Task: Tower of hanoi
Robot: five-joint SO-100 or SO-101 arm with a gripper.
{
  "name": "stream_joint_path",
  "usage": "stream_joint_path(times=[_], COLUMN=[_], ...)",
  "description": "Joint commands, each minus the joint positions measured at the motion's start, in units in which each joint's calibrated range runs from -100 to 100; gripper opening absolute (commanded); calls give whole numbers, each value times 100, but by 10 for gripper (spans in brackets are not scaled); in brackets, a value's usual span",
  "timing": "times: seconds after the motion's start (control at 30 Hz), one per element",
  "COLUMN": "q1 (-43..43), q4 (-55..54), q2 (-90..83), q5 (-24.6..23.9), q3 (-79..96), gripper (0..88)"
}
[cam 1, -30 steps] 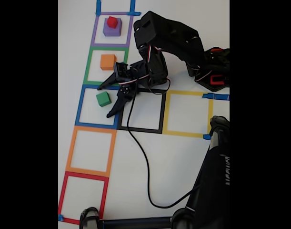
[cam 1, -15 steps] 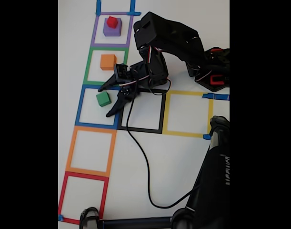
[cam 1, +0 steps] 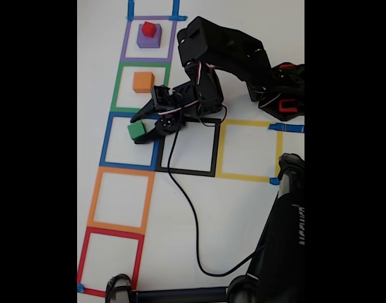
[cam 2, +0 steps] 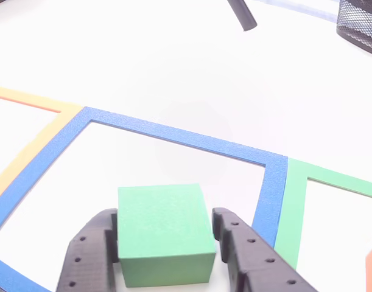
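Note:
A green cube sits inside the blue tape square. My gripper reaches in from the right, one finger on each side of the cube. In the other view both black fingers press against the sides of the green cube, which rests on the table; the gripper is shut on it. An orange cube lies in the green square. A purple cube with a small red cube on top stands in the purple square.
Black, yellow, orange and red tape squares hold nothing. A black cable trails from the arm across the table. A black stand rises at the lower right. A mesh basket stands beyond the squares.
The lower finger has swung in toward the green cube, closing the jaws from wide open onto its sides. The arm has barely moved.

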Motion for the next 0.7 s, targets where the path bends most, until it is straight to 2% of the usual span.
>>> stream_joint_path(times=[0.0, 0.37, 0.67], q1=[-76, -114, 106], q4=[13, 231, 2280], q2=[-139, -592, -2852], q5=[72, 72, 72], q3=[8, 244, 526], gripper=[108, 88, 76])
